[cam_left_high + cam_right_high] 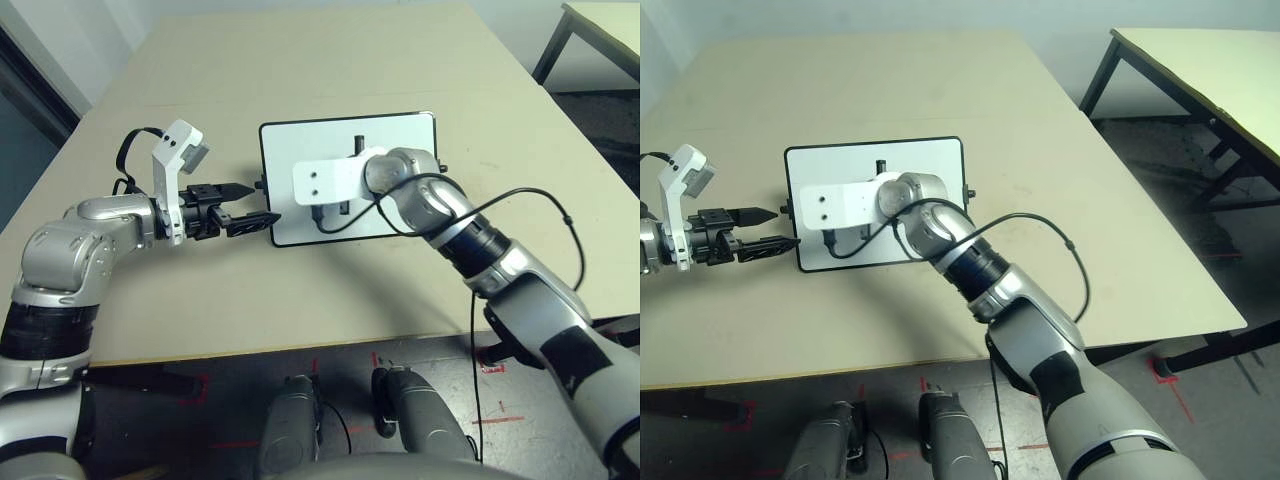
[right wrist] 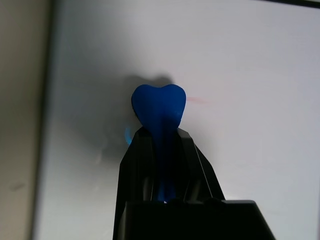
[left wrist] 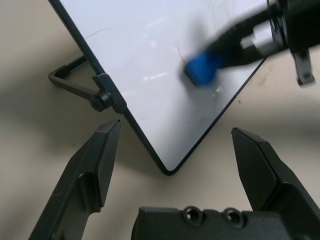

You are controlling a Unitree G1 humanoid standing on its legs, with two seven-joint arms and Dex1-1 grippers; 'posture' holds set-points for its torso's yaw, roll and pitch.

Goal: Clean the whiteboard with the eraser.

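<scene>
Right wrist view: right gripper [image 2: 160, 145] pinches squashed blue eraser [image 2: 159, 107] against glossy whiteboard [image 2: 240, 75] — left gripper [image 3: 172, 150] wide.

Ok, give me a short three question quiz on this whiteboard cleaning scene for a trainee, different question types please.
1. True or false: the right claw is shut on the eraser.
2. Multiple choice: the left claw is A) gripping the eraser, B) open beside the corner of the whiteboard, C) shut on a marker pen.
3. Fill in the word: the eraser is pressed against the surface of the ____.

Key
1. True. The blue eraser sticks out between the black fingers.
2. B. Its jaws stand apart, one on each side of the board's corner, touching nothing that can be seen.
3. Whiteboard. A faint red mark lies just beside the eraser.
</scene>
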